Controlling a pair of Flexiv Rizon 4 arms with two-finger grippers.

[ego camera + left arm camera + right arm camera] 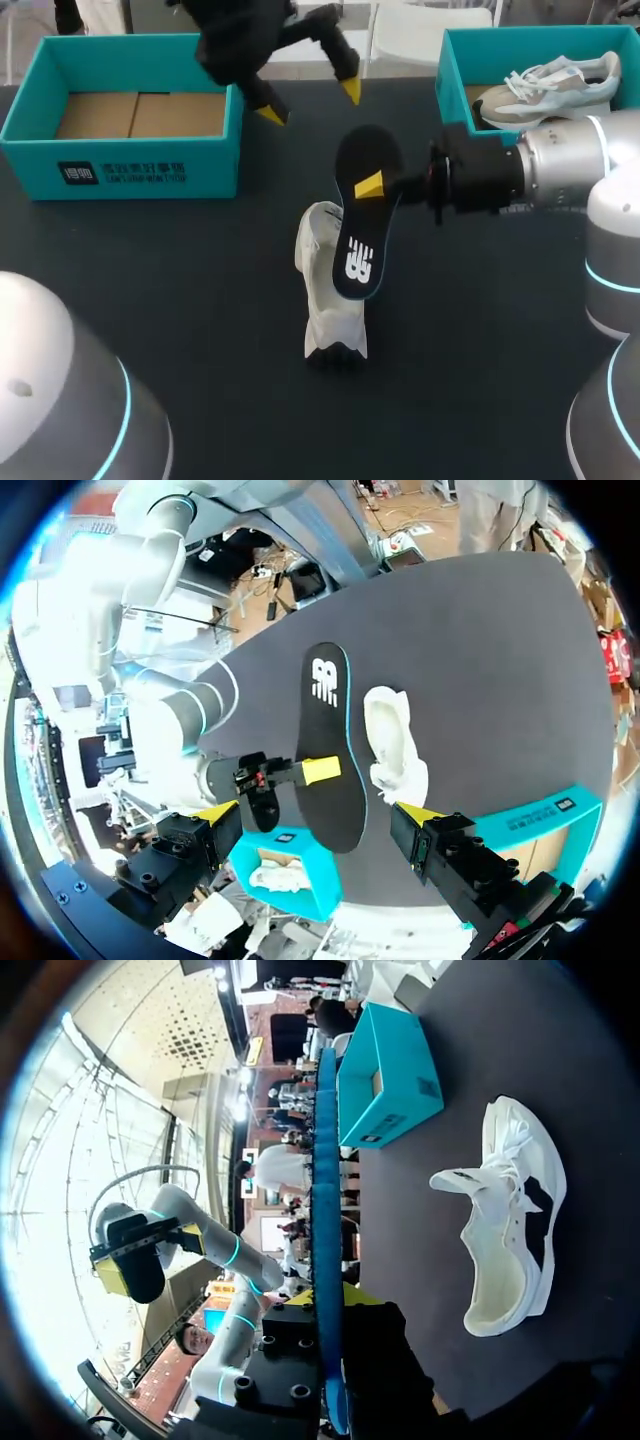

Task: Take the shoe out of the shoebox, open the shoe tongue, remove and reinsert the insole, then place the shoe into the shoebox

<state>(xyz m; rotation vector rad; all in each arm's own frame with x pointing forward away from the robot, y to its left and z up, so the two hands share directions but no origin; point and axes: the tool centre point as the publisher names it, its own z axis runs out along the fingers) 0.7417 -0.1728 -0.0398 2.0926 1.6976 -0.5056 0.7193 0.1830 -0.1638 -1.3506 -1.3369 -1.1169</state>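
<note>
Counter (200, 300): a dark surface carrying 2 teal shoeboxes and, between them, 1 loose shoe.
Left shoebox (120, 165): open at the far left of the counter, its brown cardboard floor bare.
Right shoebox (452, 75): open at the far right, with a second shoe (560, 85) of white and beige lying inside.
Right arm (560, 165): reaches in from the right toward the middle of the counter, level with the insole.
Left arm (245, 35): hangs at the far edge of the counter, just beside the left shoebox and well apart from the shoe.
Shoe (320, 310): white, out of both boxes, sitting on the counter near its middle.
Insole (362, 240): black with a blue edge and a white logo, out of the shoe and held up off the counter just beside it.
Right jaws: closed on the insole, 1 yellow tip pressed to its upper face and the other behind it.
Left jaws: spread wide, the 2 yellow tips well apart, gripping nothing.
</note>
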